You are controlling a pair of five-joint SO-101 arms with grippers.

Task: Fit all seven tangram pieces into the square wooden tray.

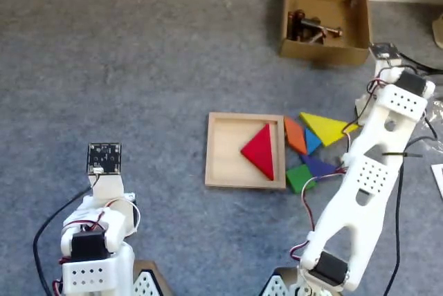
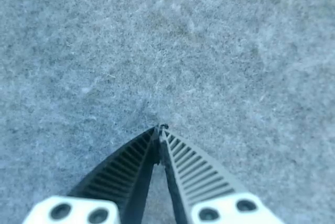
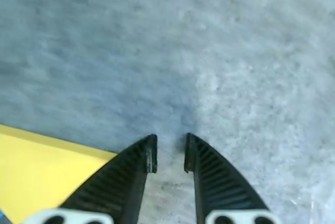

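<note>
at the tray's (image 1: pixel 227 145) 3 o'clock lie loose pieces (image 1: pixel 295 135); red triangle (image 1: pixel 261 151) sits inside. right gripper (image 3: pixel 170 153), jaws narrowly parted, hovers beside yellow triangle (image 3: pixel 47 177); left gripper (image 2: pixel 159 130), jaws closed, over carpet (image 2: pixel 157 35).

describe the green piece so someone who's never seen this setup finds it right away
Start at the square wooden tray in the middle of the high view. Loose coloured pieces cluster outside its right edge; the green piece sits by the tray's lower right corner. It is the only green one, with the purple piece next to it.
</note>
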